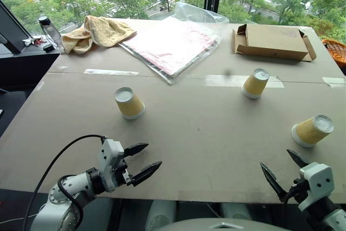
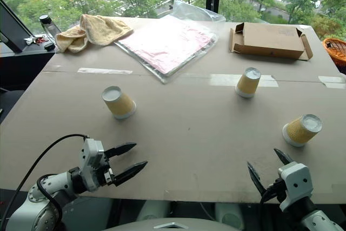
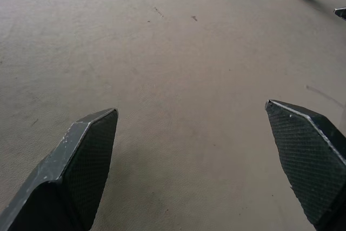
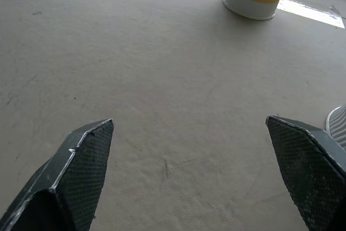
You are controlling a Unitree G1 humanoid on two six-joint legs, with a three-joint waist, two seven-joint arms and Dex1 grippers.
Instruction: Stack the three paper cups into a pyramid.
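Tools hovering low over the near edge of the worktop (image 1: 189,133): left tool (image 1: 145,162) and right tool (image 1: 284,170) both gaping wide, gripping nothing, while three paper cups (image 1: 129,103) (image 1: 255,83) (image 1: 312,130) are sitting upside down, well apart, unstacked.

Left arm, lower left of the head views: the forearm reaches forward and inward, ending in the left gripper (image 1: 145,160), whose two black fingers (image 3: 81,155) are spread wide with nothing between them and point forward and toward the robot's right, slightly downward. Right arm, lower right: the white wrist housing carries the right gripper (image 1: 283,169), its pointed fingers (image 4: 303,160) likewise parted wide and empty, aimed forward and angled a little below level.
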